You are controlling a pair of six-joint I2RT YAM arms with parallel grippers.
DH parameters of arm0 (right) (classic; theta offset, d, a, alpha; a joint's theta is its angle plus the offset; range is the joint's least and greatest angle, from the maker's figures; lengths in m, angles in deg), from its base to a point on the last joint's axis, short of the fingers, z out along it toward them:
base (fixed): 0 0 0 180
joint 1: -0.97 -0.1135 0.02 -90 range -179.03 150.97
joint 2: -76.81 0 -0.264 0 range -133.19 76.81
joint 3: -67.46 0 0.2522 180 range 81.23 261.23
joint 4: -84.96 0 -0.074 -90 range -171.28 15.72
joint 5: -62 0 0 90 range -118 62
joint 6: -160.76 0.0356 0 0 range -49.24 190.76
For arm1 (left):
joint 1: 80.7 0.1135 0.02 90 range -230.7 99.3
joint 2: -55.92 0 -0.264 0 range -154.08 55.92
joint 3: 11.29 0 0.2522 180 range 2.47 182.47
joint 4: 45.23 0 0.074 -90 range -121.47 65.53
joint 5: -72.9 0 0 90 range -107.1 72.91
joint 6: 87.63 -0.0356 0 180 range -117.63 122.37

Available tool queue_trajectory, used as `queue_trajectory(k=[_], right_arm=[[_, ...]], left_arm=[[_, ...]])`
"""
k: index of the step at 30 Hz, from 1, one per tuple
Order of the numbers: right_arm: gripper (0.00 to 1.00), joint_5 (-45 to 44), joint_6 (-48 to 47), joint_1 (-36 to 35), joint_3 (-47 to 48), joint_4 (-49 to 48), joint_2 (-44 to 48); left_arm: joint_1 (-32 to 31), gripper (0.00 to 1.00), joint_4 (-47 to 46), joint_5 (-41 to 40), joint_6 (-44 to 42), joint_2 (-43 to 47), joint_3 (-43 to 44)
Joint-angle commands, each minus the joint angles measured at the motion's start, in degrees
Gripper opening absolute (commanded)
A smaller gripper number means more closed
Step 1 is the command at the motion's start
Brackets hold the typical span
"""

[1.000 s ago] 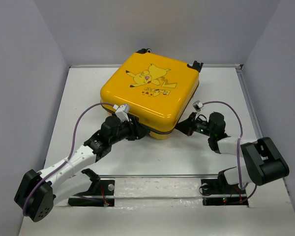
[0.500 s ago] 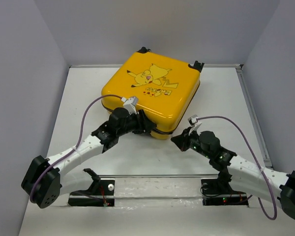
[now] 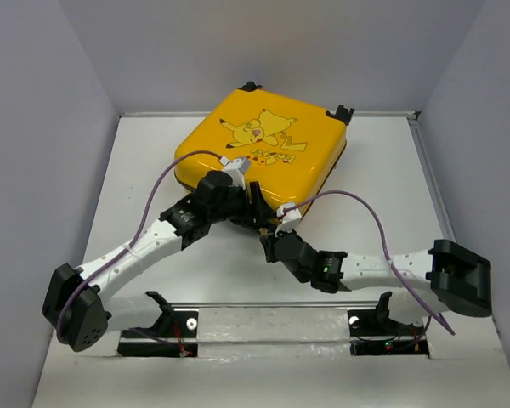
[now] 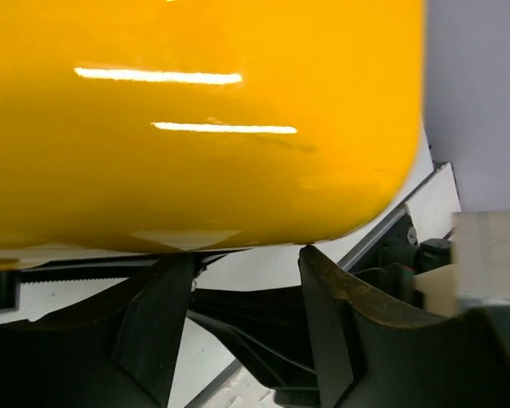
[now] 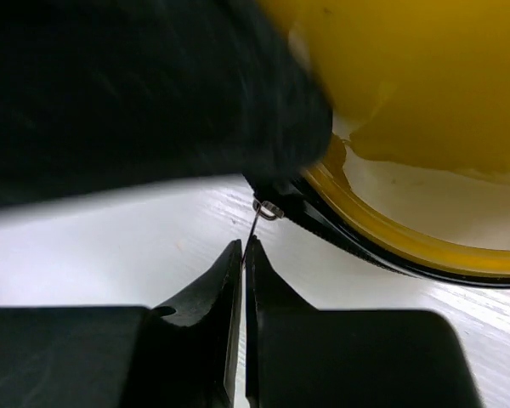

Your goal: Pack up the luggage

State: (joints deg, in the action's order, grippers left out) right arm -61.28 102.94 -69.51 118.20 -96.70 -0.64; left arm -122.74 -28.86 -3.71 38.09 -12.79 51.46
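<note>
The yellow luggage (image 3: 263, 157) lies flat and closed at the back of the table, cartoon print up. It fills the top of the left wrist view (image 4: 195, 127). My left gripper (image 3: 259, 208) is open, its fingertips (image 4: 314, 259) touching the shell's near lower edge. My right gripper (image 3: 270, 242) sits just in front of the luggage's near corner, under the left gripper. In the right wrist view it (image 5: 243, 244) is shut on the thin metal zipper pull (image 5: 257, 223), which hangs from the black zipper track (image 5: 365, 251) under the yellow shell (image 5: 425, 93).
Black caster wheels (image 3: 340, 112) stick out at the luggage's far edge. Grey walls enclose the white table (image 3: 382, 187) on three sides. Purple cables arc over both arms. The two arms cross close together at the luggage's near corner.
My right gripper has swept left along the luggage's near edge, from its right side to the near corner. My left gripper has moved right and forward onto the near edge.
</note>
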Motion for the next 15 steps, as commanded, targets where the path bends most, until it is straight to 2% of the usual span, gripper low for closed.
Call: queue_trajectory(k=[1,3,6,8,9,11,12,15], right_arm=[[0.07,-0.99,4.12,-5.02,5.9,-11.3,-4.71],[0.07,0.13,4.29,-5.02,5.92,-13.65,-4.99],[0.07,3.3,6.13,-5.02,4.78,-13.24,-3.85],[0.35,5.31,8.58,-5.02,3.46,-8.24,-0.8],[0.59,5.94,9.03,-5.02,3.02,-3.35,0.71],[0.75,5.6,11.05,-5.02,2.49,3.26,4.57],[0.86,4.9,11.67,-5.02,1.88,9.82,9.2],[1.0,0.08,13.86,-5.02,1.53,21.87,19.3]], left_arm=[[7.4,0.75,-2.98,-2.59,-6.28,6.99,11.2],[13.96,0.85,2.64,-0.22,-8.73,7.01,16.28],[21.1,0.92,8.17,0.59,-11.72,4.29,23.57],[26.99,0.96,10.12,-0.9,-14.27,0.43,26.49],[28.84,0.97,10.92,-0.73,-14.89,-0.8,28.68],[32.8,0.99,11.71,-4.31,-17.17,-4.49,31.15],[33.6,0.99,12.5,-7.03,-17.88,-5.55,33.34],[36.58,0.99,13.47,-9.08,-19.72,-11.26,37.56]])
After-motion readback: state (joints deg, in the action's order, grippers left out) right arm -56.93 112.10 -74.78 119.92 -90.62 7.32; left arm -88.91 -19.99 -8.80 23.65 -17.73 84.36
